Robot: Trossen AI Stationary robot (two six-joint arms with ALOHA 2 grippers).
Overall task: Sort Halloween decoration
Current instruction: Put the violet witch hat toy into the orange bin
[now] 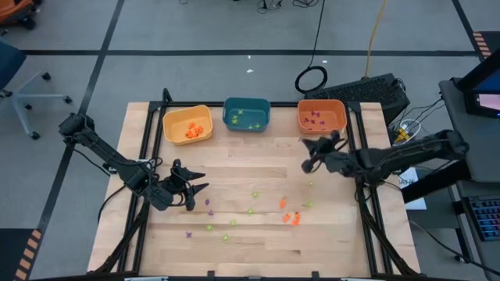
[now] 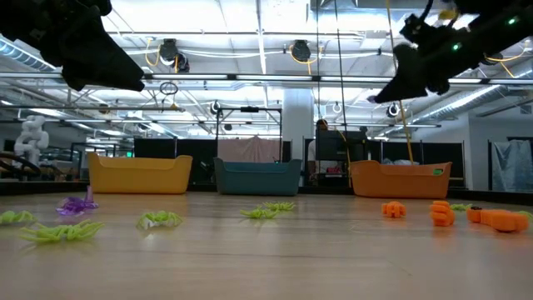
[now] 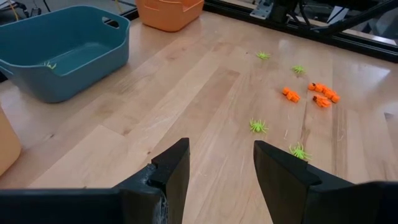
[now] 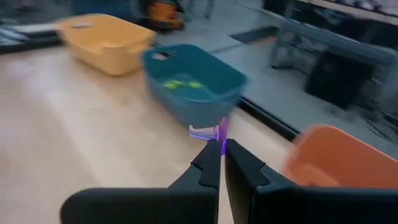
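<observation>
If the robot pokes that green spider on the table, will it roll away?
Probably not: the green spider lies flat on splayed thin legs, so it likely slides. It looks light and bendy, and the open left gripper might snag a leg.

We see the left arm come in from the tabletop's left edge, elbow bent, reaching toward the middle. Left gripper [image 1: 195, 187] hangs above the tabletop's left-centre area, fingers [image 3: 168, 177] spread apart with nothing between them. The right arm enters from the right edge, stretched toward the far right part of the tabletop. Right gripper [image 1: 310, 153] is raised off the surface, fingers [image 4: 208, 167] pressed together, pinching a small purple trinket [image 4: 214, 132] at the tips. In the low view both grippers sit high, clear of the tabletop.
</observation>
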